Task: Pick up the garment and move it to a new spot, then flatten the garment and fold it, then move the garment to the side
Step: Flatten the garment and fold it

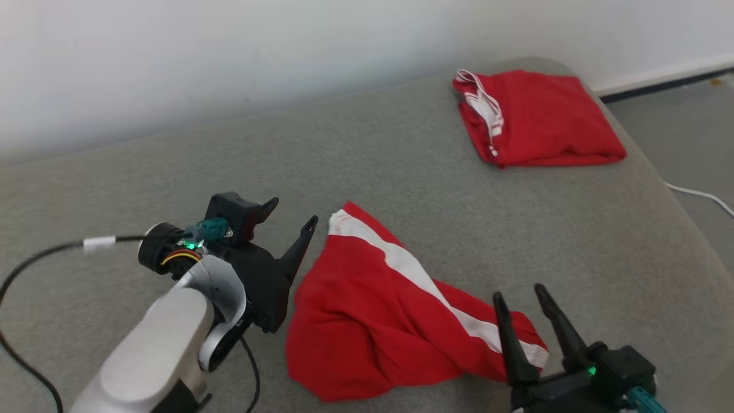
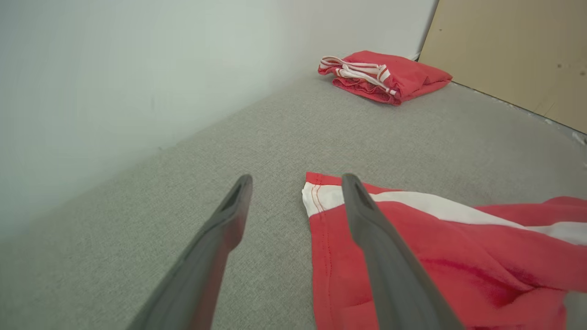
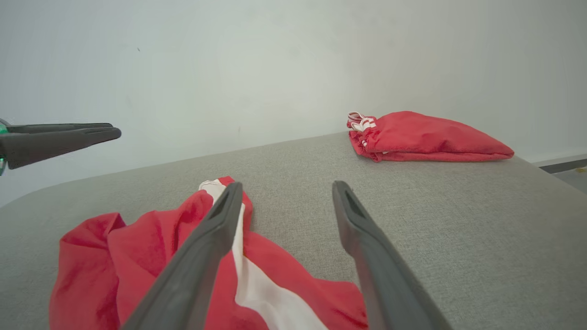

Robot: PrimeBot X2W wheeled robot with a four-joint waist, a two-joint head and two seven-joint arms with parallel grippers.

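Note:
A red garment (image 1: 378,310) with a white stripe lies crumpled on the grey cushion, near the front middle. The same garment (image 2: 435,256) fills the lower right of the left wrist view, and the garment (image 3: 137,256) sits low in the right wrist view. My left gripper (image 1: 293,211) is open just left of the garment's upper corner, empty. My right gripper (image 1: 520,293) is open above the garment's right end, nothing between its fingers. From the left wrist, my left gripper (image 2: 297,176) straddles the white-striped corner. My right gripper (image 3: 285,184) points across the cushion.
A second red garment (image 1: 533,117), folded, with white trim, rests at the cushion's far right corner. A white wall runs behind the grey cushion (image 1: 401,172). The floor and a white cable (image 1: 699,195) lie off the right edge. A black cable (image 1: 40,252) trails from my left arm.

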